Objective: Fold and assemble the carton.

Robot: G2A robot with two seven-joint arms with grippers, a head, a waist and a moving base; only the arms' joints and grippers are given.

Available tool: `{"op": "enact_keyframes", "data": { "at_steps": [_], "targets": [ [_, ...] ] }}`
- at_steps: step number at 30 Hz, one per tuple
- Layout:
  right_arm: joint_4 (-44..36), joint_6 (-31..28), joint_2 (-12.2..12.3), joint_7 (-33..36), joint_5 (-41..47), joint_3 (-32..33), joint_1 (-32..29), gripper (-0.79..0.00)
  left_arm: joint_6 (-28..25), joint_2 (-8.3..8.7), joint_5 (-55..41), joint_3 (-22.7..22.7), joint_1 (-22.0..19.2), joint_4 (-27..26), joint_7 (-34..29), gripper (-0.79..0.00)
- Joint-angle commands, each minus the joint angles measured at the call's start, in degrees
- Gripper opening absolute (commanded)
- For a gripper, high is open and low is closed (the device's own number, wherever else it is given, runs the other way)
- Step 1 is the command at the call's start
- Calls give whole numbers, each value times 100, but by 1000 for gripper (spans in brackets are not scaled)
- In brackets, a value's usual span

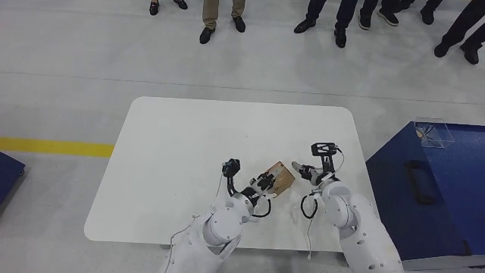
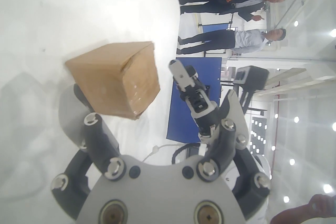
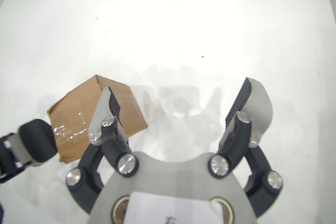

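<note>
- The right hand [image 3: 178, 104] is closest in its own wrist view. It is spread wide, with only bare worktop [image 3: 168, 25] between its ribbed fingers [image 3: 242, 99], and it holds nothing.
- In the left wrist view the left hand [image 2: 153, 99] is also spread wide.
- The carton [image 2: 115, 78] sits left of centre in that frame. It covers the tip of one finger, and the other finger [image 2: 233, 109] stands well apart from it.
- The carton is plain brown card, closed up into a box, with glossy clear tape across one face and a crumpled seam at one corner.
- In the lower left of the right wrist frame, the carton [image 3: 76, 109] lies on the worktop just beside one finger of the right hand. The finger overlaps it in view, and I cannot tell whether they touch.
- At the far lower left of that frame, one dark fingertip [image 3: 36, 142] of the left hand shows beside the carton's edge.
- From the top, the carton [image 1: 279, 176] is in the lower middle of the frame, near the lower edge of the white worktop [image 1: 189, 159]. It sits between the left hand [image 1: 261, 183] and the right hand [image 1: 305, 171].
- A blue cabinet [image 1: 424, 189] stands at the right of the frame, beside the worktop.
</note>
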Motion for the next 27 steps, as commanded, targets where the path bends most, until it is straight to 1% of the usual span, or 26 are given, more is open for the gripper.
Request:
{"op": "enact_keyframes", "data": {
  "at_steps": [1,2,3,5,8,10,11,13,16,18,22,24,27],
  "targets": [
    [310,59,-37,51,-56,-204,289,0,-174,74,1880,242,-96,57,350,0],
    [456,82,-51,94,-114,-280,424,0,-311,110,2613,395,-119,104,455,0],
    [584,105,-65,101,-186,-361,552,0,-284,148,3318,498,-137,215,593,0],
    [837,40,-95,165,-197,-501,773,0,-102,184,4081,570,-107,308,857,0],
    [1108,-177,-121,206,-232,-652,1021,0,-113,240,4655,558,-102,408,731,0],
    [1256,-484,-123,273,-224,-718,1148,0,23,280,5081,532,-91,475,638,0],
    [1333,-648,-121,332,-209,-743,1207,0,-15,293,5239,567,-64,485,514,0],
    [1456,-918,-123,416,-210,-808,1321,0,138,314,5674,614,-43,521,342,0],
    [1595,-1296,-133,514,-170,-928,1445,0,100,310,5941,709,30,457,102,0],
    [1630,-1403,-143,469,-183,-997,1487,0,47,294,6059,780,57,429,-28,0],
    [1621,-1424,-142,416,-56,-961,1477,0,208,242,6286,827,40,469,98,0],
    [1600,-1407,-119,366,-26,-861,1435,0,285,205,6326,834,-3,560,116,0],
    [1546,-1378,-75,272,119,-627,1325,0,268,144,6272,834,-92,742,92,0]
  ]
}}
